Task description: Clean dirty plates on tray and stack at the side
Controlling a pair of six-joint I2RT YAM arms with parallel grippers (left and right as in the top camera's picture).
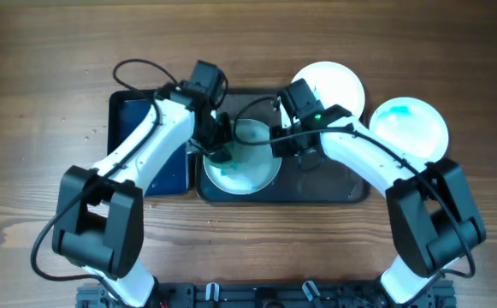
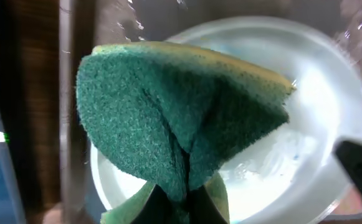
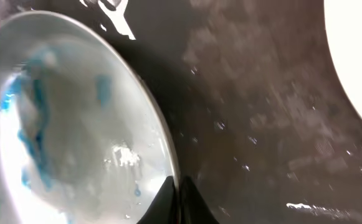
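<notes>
A white plate (image 1: 246,169) smeared with blue-green dirt lies on the dark tray (image 1: 334,188). My left gripper (image 1: 218,147) is shut on a folded green sponge (image 2: 174,118) and holds it over the plate (image 2: 318,124). My right gripper (image 1: 280,145) is shut on the plate's right rim (image 3: 162,143); blue streaks show inside the plate (image 3: 37,112). Two more white plates are in view: one partly on the tray, over its back right corner, and one with a blue-green smear (image 1: 411,128) off the tray at the right.
A dark blue tray or basin (image 1: 137,128) lies left of the main tray, under my left arm. Wet streaks cover the tray surface (image 3: 274,112). Wooden table (image 1: 43,103) surrounds everything.
</notes>
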